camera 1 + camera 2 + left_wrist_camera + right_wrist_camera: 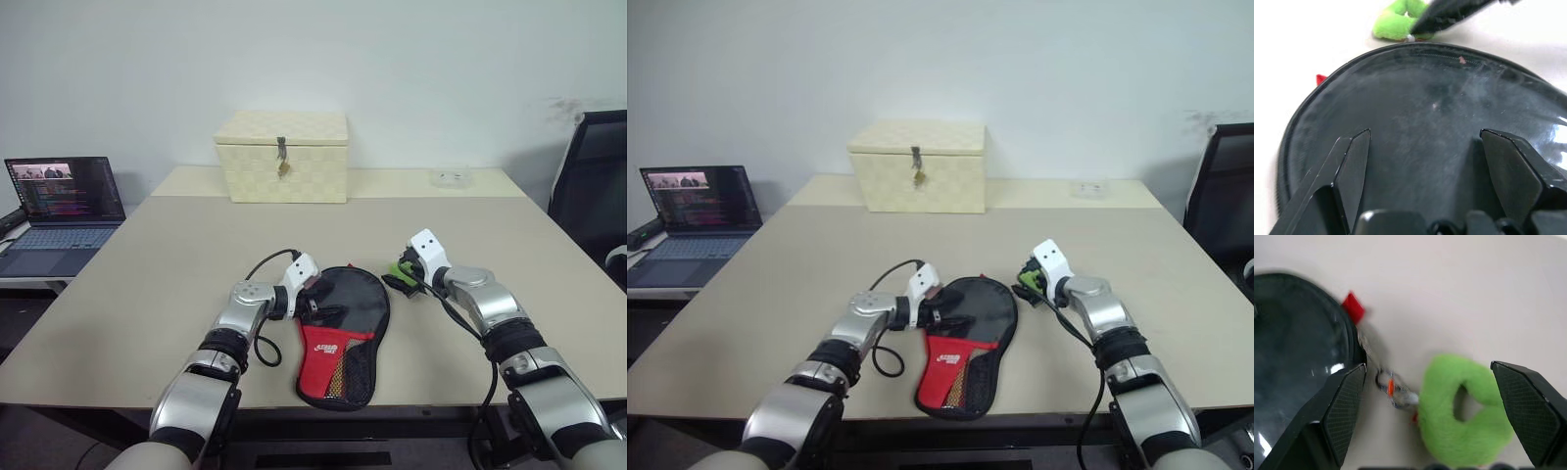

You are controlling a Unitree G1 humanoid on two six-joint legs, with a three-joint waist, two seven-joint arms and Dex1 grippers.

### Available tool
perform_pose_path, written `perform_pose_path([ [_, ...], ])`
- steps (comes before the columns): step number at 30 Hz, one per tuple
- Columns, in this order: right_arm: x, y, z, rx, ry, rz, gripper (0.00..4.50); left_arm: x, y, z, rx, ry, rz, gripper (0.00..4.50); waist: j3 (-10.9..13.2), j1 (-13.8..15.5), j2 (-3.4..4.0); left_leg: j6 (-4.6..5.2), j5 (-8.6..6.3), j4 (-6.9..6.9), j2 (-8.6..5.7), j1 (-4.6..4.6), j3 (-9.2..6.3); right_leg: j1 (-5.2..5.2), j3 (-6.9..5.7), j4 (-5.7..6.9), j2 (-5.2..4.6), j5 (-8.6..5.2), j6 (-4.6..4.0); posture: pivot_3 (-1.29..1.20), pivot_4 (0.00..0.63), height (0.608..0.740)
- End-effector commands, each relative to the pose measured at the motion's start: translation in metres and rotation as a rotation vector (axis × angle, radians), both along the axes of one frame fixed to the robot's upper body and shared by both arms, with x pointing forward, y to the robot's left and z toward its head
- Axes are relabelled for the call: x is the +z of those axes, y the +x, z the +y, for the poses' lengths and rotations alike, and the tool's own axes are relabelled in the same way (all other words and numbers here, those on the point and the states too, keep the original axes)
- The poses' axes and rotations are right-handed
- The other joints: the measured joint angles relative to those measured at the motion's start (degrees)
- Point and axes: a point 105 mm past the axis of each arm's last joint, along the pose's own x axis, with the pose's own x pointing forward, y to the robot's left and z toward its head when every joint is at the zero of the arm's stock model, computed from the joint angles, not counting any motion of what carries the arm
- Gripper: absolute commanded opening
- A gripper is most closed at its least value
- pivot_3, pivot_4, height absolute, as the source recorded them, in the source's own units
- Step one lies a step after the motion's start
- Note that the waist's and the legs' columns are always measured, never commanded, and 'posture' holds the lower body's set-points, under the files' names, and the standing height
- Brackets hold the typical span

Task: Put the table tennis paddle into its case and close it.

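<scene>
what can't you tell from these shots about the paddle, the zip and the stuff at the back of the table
- Paddle: whether it is inside the case cannot be told; the fabric would hide it.
- Zip: how far it is closed is too small in the head views; the wrist views show the rim beside the green pompom.
- Small clear thing at the table's far edge: too small to identify.

Silver-grey arm shells, black joint bands, white wrist housings, looping black cables.
</scene>
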Motion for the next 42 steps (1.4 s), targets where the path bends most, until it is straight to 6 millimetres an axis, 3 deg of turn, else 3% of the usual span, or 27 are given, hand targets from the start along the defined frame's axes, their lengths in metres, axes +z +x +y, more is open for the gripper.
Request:
perform_pose_path([
  [1, 0.008, 0.005, -0.002, 0.035, -0.055, -0.046, 4.50, 0.014, 0.004, 0.000, -0.002, 0.002, -0.049, 3.89, 0.01, -0.02, 0.02, 0.00, 0.00, 0.00, 0.00, 0.00, 0.00, 0.00, 0.00, 0.00, 0.00, 0.00, 0.00, 0.00, 0.150, 0.740],
  [8, 0.002, 0.006, -0.019, 0.057, -0.164, -0.045, 4.50, 0.011, 0.000, -0.004, -0.039, 0.012, -0.040, 3.89, 0.06, -0.16, 0.10, 0.00, 0.00, 0.00, 0.00, 0.01, -0.01, 0.00, 0.00, 0.02, 0.00, 0.00, 0.00, 0.00, 0.150, 0.740],
  [11, 0.001, 0.009, -0.023, 0.040, -0.200, -0.050, 4.32, 0.005, -0.017, -0.014, -0.177, 0.026, -0.012, 3.91, 0.06, -0.21, 0.10, 0.00, 0.00, 0.01, 0.00, 0.01, 0.00, 0.01, 0.00, 0.03, 0.00, 0.00, 0.00, 0.00, 0.150, 0.740],
  [13, 0.001, 0.011, -0.023, 0.024, -0.203, -0.052, 3.93, 0.003, -0.028, -0.017, -0.276, 0.050, -0.007, 3.92, 0.06, -0.21, 0.11, -0.01, 0.00, 0.01, 0.00, 0.01, 0.01, 0.01, 0.01, 0.03, 0.00, 0.00, 0.00, 0.00, 0.150, 0.740],
  [24, 0.001, 0.013, -0.018, 0.006, -0.199, -0.056, 0.10, -0.012, -0.038, 0.005, -0.361, 0.167, 0.052, 3.92, 0.07, -0.42, 0.12, -0.01, 0.00, 0.02, 0.01, 0.05, 0.01, 0.02, 0.03, 0.07, 0.01, 0.00, -0.01, 0.00, 0.150, 0.740],
  [37, 0.006, 0.001, -0.022, 0.069, -0.217, -0.055, 0.04, -0.032, -0.038, -0.003, -0.348, 0.232, 0.052, 3.92, 0.03, -0.15, 0.19, 0.00, 0.00, 0.05, -0.01, 0.15, 0.02, 0.13, 0.04, 0.12, 0.00, 0.00, 0.00, 0.00, 0.150, 0.740],
  [42, 0.002, -0.037, -0.031, 0.197, -0.308, -0.036, 0.04, -0.038, -0.040, -0.006, -0.343, 0.223, 0.075, 3.92, -0.04, 0.93, 0.30, 0.00, 0.00, 0.11, -0.03, 0.14, -0.05, 0.19, -0.03, 0.08, 0.00, -0.01, 0.02, 0.00, 0.150, 0.740],
])
